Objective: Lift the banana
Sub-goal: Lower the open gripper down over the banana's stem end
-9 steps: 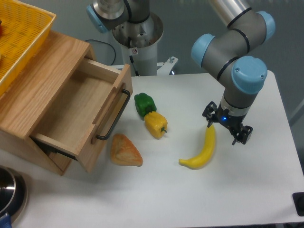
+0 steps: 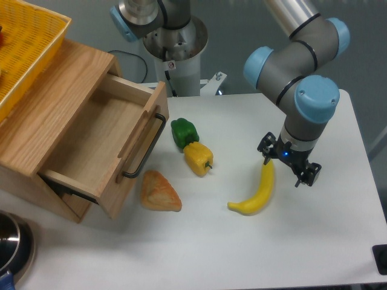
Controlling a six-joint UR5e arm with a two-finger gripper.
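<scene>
The banana (image 2: 259, 193) is long, curved and bright yellow. It lies on the white table (image 2: 199, 248) right of centre, its upper end pointing up toward the gripper. My gripper (image 2: 288, 163) hangs over that upper end with its fingers spread, one finger (image 2: 266, 148) to the left and the other (image 2: 309, 174) to the right. The gripper is open and holds nothing. The banana's top tip is partly hidden under the gripper body.
A yellow bell pepper (image 2: 198, 158) and a green pepper (image 2: 184, 132) lie left of the banana. A croissant-like pastry (image 2: 159, 191) lies by the open wooden drawer (image 2: 103, 145). A yellow basket (image 2: 24, 48) sits on the drawer unit. A metal bowl (image 2: 12, 244) is at bottom left.
The gripper has not moved, staying over the banana's upper end. The banana has not moved.
</scene>
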